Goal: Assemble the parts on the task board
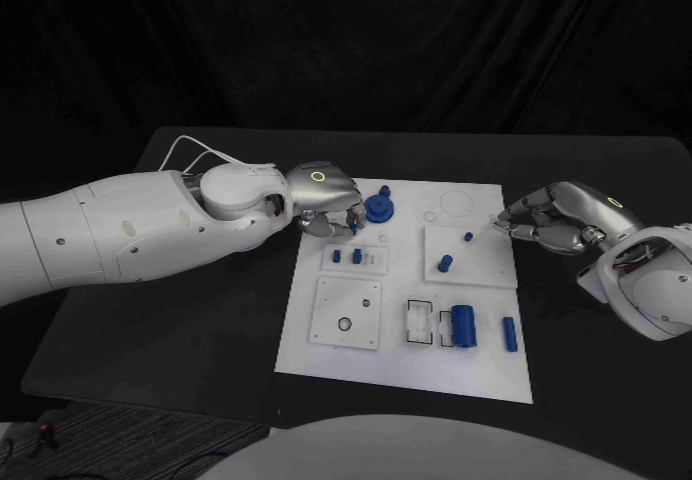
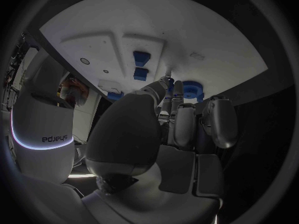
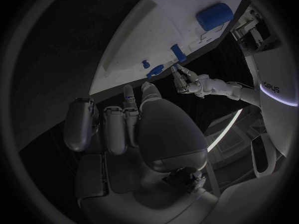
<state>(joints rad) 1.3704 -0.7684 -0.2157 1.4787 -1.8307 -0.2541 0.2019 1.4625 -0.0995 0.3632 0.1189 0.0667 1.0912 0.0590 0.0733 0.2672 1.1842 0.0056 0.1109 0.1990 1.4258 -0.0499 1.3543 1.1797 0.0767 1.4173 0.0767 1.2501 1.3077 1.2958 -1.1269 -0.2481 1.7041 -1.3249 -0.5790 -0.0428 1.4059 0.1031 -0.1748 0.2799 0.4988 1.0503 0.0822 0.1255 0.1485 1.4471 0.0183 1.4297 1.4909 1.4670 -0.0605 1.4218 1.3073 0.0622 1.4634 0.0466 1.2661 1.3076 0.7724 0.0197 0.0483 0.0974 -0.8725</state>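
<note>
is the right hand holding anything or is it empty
Empty. The right hand sits at the task board's right edge, fingers curled in with no blue part between them.

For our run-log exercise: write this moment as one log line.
left hand: at blue gear, grip unclear | right hand: curled, empty, beside task board

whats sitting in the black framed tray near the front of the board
The black-framed tray holds a large blue cylinder beside pale empty slots. Whatever lies beneath the cylinder is covered.

Black table [image 1: 173,330] against black drapery [image 1: 361,60] behind; at the near left corner, striped grey floor [image 1: 130,435], possibly carpet.
</note>
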